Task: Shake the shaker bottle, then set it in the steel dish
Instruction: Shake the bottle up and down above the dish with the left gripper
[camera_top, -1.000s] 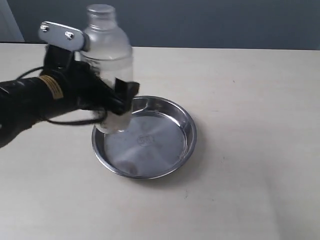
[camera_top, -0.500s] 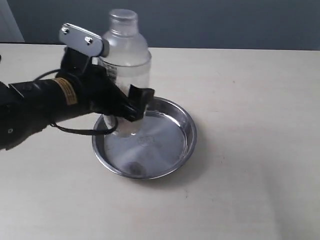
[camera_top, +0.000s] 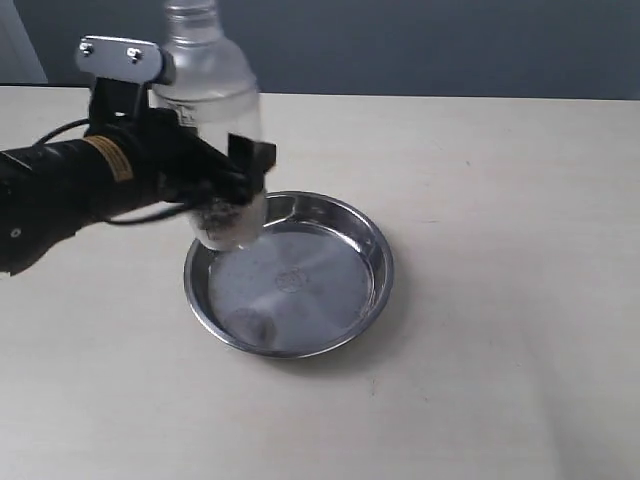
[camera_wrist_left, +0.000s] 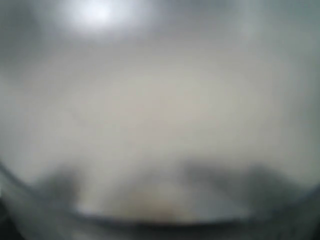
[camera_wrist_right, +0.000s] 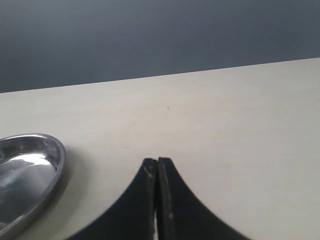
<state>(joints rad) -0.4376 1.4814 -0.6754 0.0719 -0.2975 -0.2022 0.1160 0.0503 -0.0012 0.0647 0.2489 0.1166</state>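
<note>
The clear shaker bottle (camera_top: 213, 120) hangs upright in the air over the left rim of the steel dish (camera_top: 345, 305), its cap cut off by the exterior view's top edge. Brown and white grains lie at its bottom. My left gripper (camera_top: 225, 175) is shut on the bottle's lower body, reaching in from the left. In the left wrist view the bottle (camera_wrist_left: 160, 125) fills the picture as a blur and the fingers are hidden. My right gripper (camera_wrist_right: 157, 162) is shut with nothing in it, low over the table, to the right of the steel dish (camera_wrist_right: 35, 160).
The light wooden table (camera_top: 500, 250) stretches around the dish. A dark wall (camera_top: 450, 45) runs along the table's far edge. The left arm's black body and cables (camera_top: 70, 190) lie over the table's left side.
The bottle and left gripper swung right and down half a second ago, then back left and up now; the grains shifted inside. The dish has not moved.
</note>
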